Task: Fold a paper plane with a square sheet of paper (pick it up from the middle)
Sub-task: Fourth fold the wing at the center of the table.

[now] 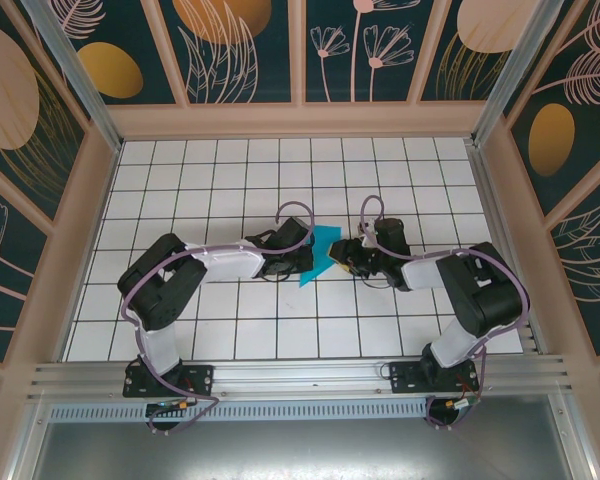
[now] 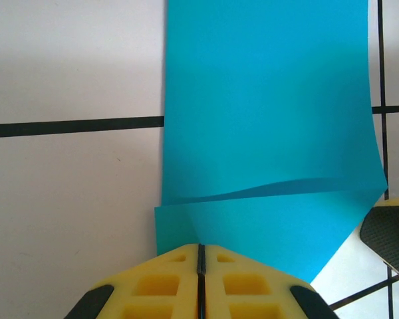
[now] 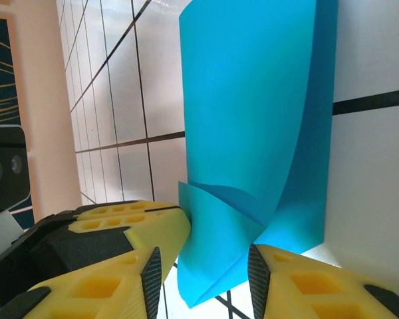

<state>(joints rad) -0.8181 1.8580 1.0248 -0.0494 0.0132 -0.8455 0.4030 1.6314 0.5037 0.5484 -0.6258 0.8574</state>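
Note:
The square sheet of paper [image 1: 321, 251] is teal-blue and lies doubled over on the white tiles between my two grippers. My left gripper [image 1: 302, 262] comes at it from the left. In the left wrist view its yellow jaws [image 2: 201, 247] are pressed together on the near edge of the paper [image 2: 266, 100], just below a folded flap. My right gripper [image 1: 341, 258] faces it from the right. In the right wrist view it [image 3: 205, 282] stands open, with a loose folded corner of the paper [image 3: 253, 100] hanging between its pads and not pinched. The left gripper's fingers [image 3: 136, 226] touch that corner's edge.
The floor [image 1: 230, 180] is white tile with black grid lines, ringed by patterned enclosure walls [image 1: 70, 200]. An aluminium rail [image 1: 300, 375] runs along the near edge by the arm bases. One right finger [image 2: 389, 232] shows at the paper's lower right corner.

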